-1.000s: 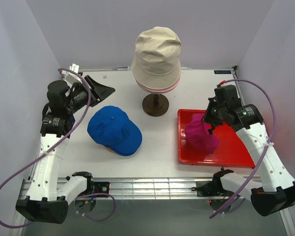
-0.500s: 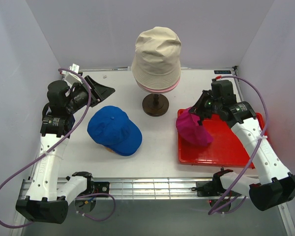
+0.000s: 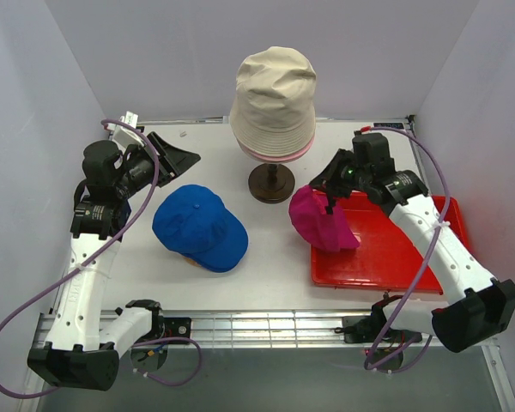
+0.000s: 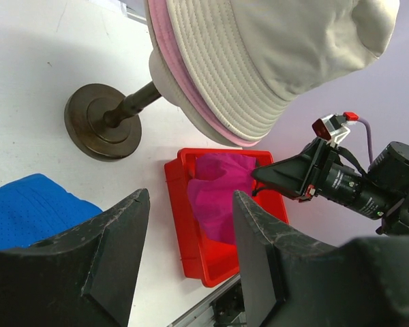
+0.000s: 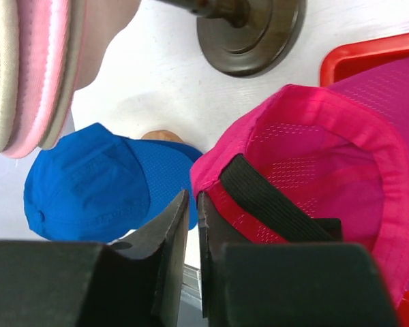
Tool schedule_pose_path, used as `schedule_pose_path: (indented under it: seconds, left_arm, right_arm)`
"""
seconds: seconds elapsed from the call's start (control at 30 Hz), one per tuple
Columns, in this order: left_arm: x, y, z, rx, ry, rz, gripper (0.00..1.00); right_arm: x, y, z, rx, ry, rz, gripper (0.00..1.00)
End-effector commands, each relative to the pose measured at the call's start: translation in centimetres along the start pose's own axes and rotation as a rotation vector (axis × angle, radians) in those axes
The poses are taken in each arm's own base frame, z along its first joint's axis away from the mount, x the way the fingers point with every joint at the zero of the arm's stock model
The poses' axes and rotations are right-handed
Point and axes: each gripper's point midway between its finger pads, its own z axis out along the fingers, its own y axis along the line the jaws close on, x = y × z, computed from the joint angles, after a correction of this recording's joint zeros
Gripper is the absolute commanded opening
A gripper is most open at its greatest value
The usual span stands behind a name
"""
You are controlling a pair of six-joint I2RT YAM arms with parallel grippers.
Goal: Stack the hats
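A beige bucket hat (image 3: 273,90) sits over a light pink bucket hat (image 3: 279,154) on the stand at the back centre. The bright blue cap (image 3: 197,227) lies on the table left of centre. My right gripper (image 3: 328,193) is shut on the rim of the magenta cap (image 3: 318,221), which hangs over the red tray's left edge. In the right wrist view the jaws of this gripper (image 5: 193,197) stand almost together at the magenta cap's (image 5: 313,163) rim, with the blue cap (image 5: 88,184) beyond. My left gripper (image 3: 176,159) stays open and empty at the back left.
The red tray (image 3: 395,257) lies at the right front. The stand's dark round base (image 3: 271,183) rests between the blue cap and the tray. White walls close in the back and both sides.
My right gripper has carried the magenta cap up and to the left, from inside the tray to over its left edge. The left arm has not moved.
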Motion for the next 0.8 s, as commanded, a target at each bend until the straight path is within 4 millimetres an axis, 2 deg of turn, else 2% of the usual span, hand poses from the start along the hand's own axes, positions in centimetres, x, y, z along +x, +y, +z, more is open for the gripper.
schedule_pose_path:
  seconds: [0.0,0.07,0.13,0.17,0.27,0.37,0.43,0.47,0.5,0.57,0.6,0.77]
  left_arm:
    - [0.2,0.1,-0.2,-0.003,-0.002,0.015,0.62]
    - [0.3,0.1,-0.3,-0.005,-0.002,0.017,0.62]
    - [0.3,0.2,-0.2,-0.008,0.001,0.018,0.62]
    - [0.4,0.2,-0.2,-0.009,0.002,0.019,0.62]
    - [0.4,0.3,-0.2,-0.009,0.003,0.018,0.62]
    - [0.5,0.4,-0.1,-0.010,0.008,0.016,0.62]
    - [0.5,0.4,-0.1,-0.012,0.010,0.016,0.62]
    - [0.5,0.4,-0.1,-0.011,0.009,0.018,0.62]
    - [0.5,0.5,0.0,-0.012,0.010,0.017,0.62]
    - [0.6,0.5,0.0,-0.009,0.016,0.013,0.62]
    - [0.7,0.5,0.1,-0.005,0.021,0.012,0.62]
    - [0.7,0.4,-0.1,0.000,0.018,0.024,0.62]
  right_arm:
    - [0.1,2.5,0.5,-0.075,-0.015,-0.060,0.21]
    - [0.3,2.4,0.7,-0.064,-0.021,-0.098,0.25]
    - [0.7,2.5,0.7,-0.071,-0.026,-0.157,0.35]
    - [0.7,2.6,0.4,-0.078,-0.036,-0.179,0.42]
    - [0.7,2.6,-0.7,-0.095,-0.070,-0.267,0.55]
    - [0.7,1.7,-2.3,-0.075,-0.112,-0.328,0.62]
    - [0.5,0.1,-2.8,-0.011,-0.139,-0.368,0.65]
    - [0.9,-0.6,-3.5,-0.004,-0.135,-0.382,0.67]
    - [1.9,-1.7,-3.1,0.012,-0.106,-0.391,0.67]
    - [3.5,-2.6,-3.1,0.004,-0.056,-0.403,0.67]
    - [5.0,-3.5,-2.7,0.014,-0.014,-0.420,0.67]
    - [8.7,-6.5,-2.4,0.086,0.059,-0.477,0.66]
